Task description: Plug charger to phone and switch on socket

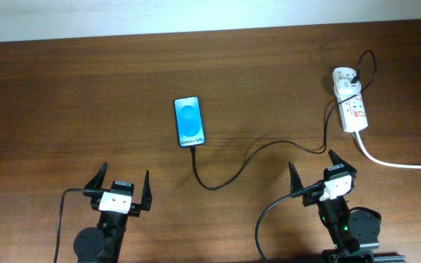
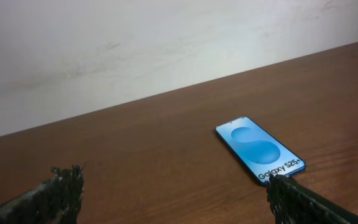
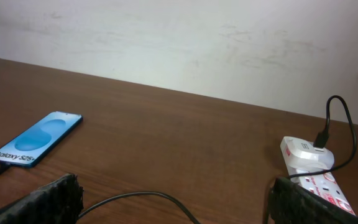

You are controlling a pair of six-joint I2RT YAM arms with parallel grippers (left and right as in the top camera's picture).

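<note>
The brown bench fills the overhead view and runs back to a pale wall. At its near edge, the left fingers and right fingers are both spread wide and grasp nothing. The arm bases are cut off by the frame.

A thick white cord leaves the socket's near end and runs off to the right. The socket lies far right, its long axis running near to far. In the right wrist view a finger hides its near end. The red switch marks are too small to show which way they are set.

The phone lies flat, screen up, left of centre. Its long axis also runs near to far, with the "Galaxy" text at the near end.

The charger curves from the phone's near short edge across to the socket's far end. A finger hides the phone joint in the left wrist view.
</note>
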